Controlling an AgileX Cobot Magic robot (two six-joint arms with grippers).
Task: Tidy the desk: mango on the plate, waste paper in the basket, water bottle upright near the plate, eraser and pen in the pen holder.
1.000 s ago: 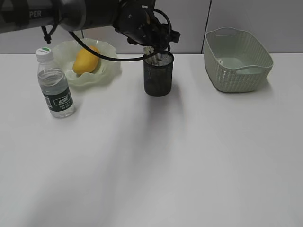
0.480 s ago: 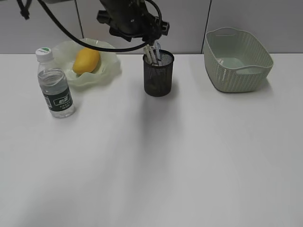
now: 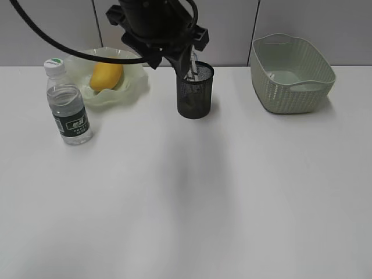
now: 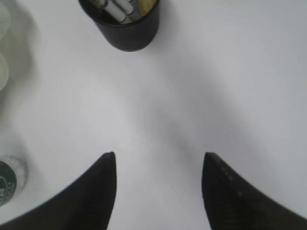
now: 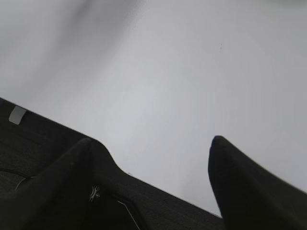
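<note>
White desk, grey wall panels behind. Mango on the ruffled plate; water bottle upright just beside it; pens and a pale block, probably the eraser, inside the pen holder; basket off to the right, contents hidden from this angle, no waste paper anywhere on the desk. Left gripper above bare desk, jaws apart and empty, arm hanging over the pen holder's rim. Right gripper high over empty desk, jaws wide, nothing between them. Main risk, as a judgement: arm or trailing cable catching the protruding pens or the mesh rim, tipping the light holder; a wider swing leftward knocking over the tall, narrow bottle.
</note>
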